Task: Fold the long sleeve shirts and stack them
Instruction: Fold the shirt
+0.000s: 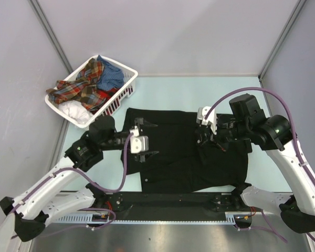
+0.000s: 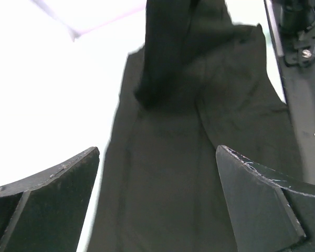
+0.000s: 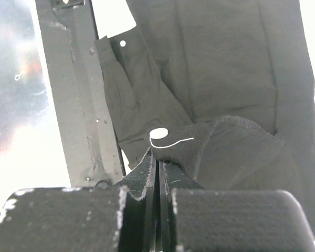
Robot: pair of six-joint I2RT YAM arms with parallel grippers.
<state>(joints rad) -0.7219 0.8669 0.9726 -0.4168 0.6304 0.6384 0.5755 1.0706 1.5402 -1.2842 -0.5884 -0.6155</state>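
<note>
Because we want to fold the black shirt (image 1: 173, 157), it lies spread out on the table (image 1: 199, 92), in the middle between our two arms. Our right claw (image 3: 157, 160) is squeezed tight on a small bump of the black cloth, right by a little white button (image 3: 158, 133). We think it holds the cloth there so it can lift that part and fold it over. Our left claw (image 1: 151, 139) is wide open with nothing in it. It hangs over the left side of the shirt, maybe ready to grab there too. The other shirts, a red plaid one (image 1: 84, 88), a blue one (image 1: 112, 77) and a white one (image 1: 73, 111), sit piled in the white basket (image 1: 127, 80), near the black shirt's far left corner.
</note>
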